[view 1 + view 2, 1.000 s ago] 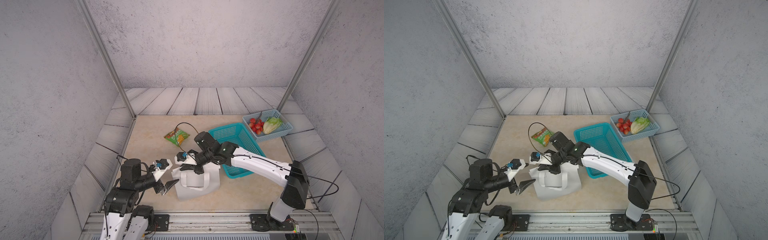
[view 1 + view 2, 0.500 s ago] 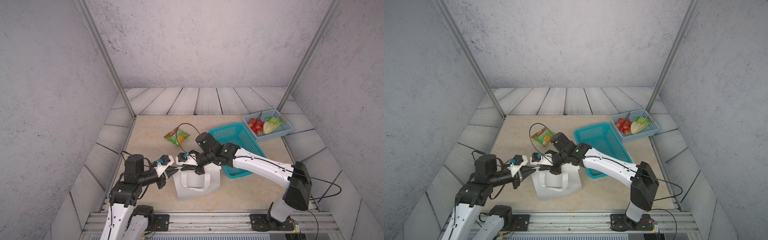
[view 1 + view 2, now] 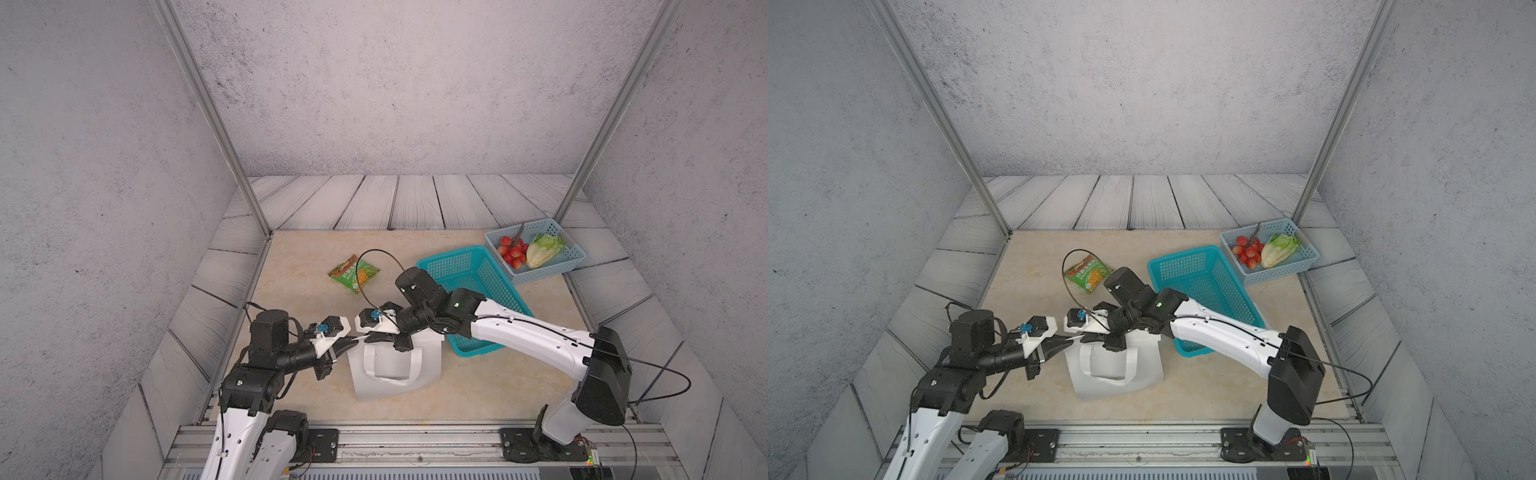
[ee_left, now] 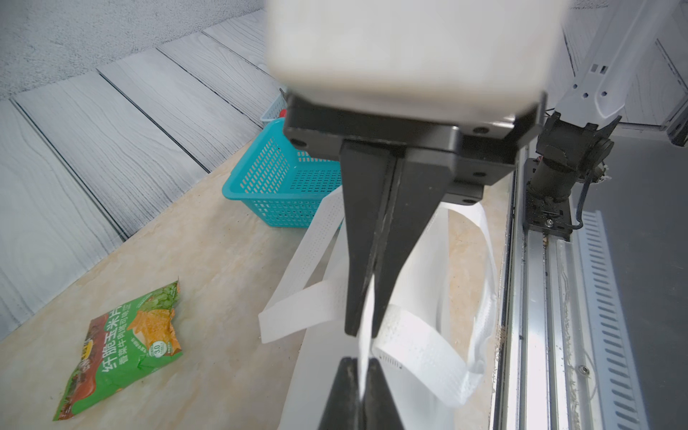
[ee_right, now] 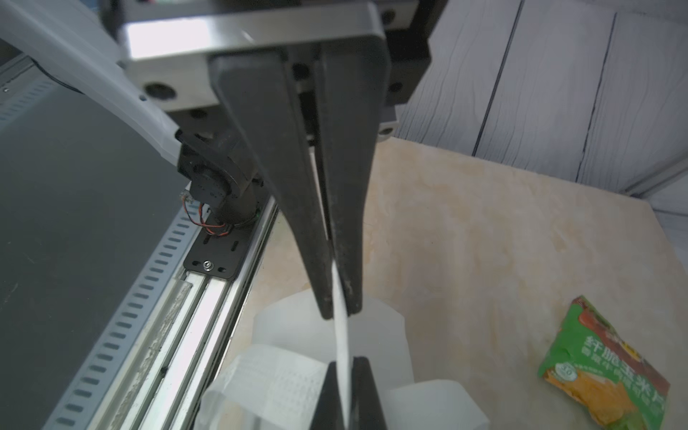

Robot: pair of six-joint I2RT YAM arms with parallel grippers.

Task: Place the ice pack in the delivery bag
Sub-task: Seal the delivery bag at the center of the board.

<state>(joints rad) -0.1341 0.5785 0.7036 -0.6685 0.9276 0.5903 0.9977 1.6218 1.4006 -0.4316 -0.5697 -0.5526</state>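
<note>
**Delivery Bag Edge Pinched From Both Sides**

The delivery bag point(image 3: 395, 374) was seen upright on the tabletop point(image 3: 478, 386), close to the front rail and between the two arms. A thin white edge at the bag's top was grasped by the left end effector point(image 4: 366, 327), whose dark fingers were clenched on the fabric. The same edge was gripped by the right end effector point(image 5: 340, 312), likewise closed on it. The two sets of fingertips were found almost tip to tip in both wrist views. The flat loop handles point(image 4: 420, 357) were draped loosely over the bag's white face. A teal basket point(image 3: 451, 266) was set just beside the bag, on the right arm's side. Well beyond it, a pale blue basket point(image 3: 552, 270) was filled with tomatoes point(image 3: 513, 253) and lettuce point(image 3: 542, 249). A green snack packet point(image 3: 354, 274) was left beyond the bag, apart from it.
</note>
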